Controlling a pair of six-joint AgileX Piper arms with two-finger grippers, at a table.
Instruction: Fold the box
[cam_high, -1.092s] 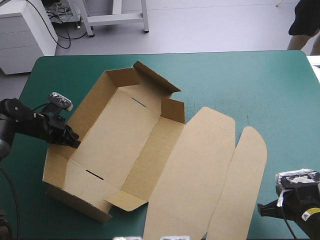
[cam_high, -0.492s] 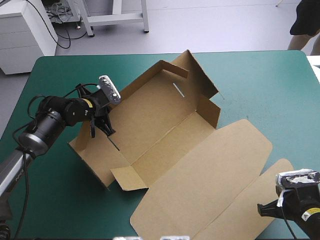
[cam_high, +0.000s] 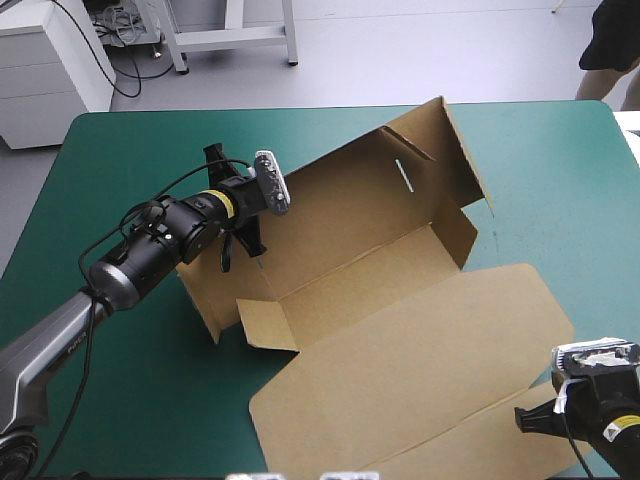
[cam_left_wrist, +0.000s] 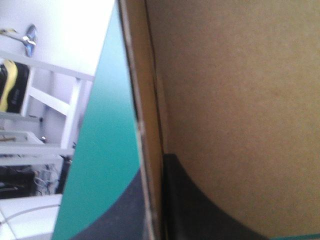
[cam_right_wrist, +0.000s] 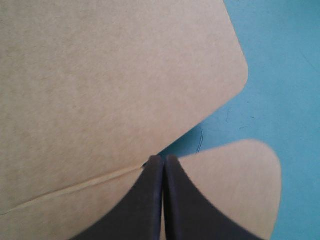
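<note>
Teal-green table cover, rounded far corners

box lid's tuck flap is cut off at its outer end, right gripper beside that flap partly cut off too, box wall inside left gripper just blur.

Left arm: black cylinders in a chain, one banded by a yellow ring, then a grey lower link (faint lettering, unreadable). Right gripper: two black fin-shaped fingers; a yellow label on its black wrist.
</note>
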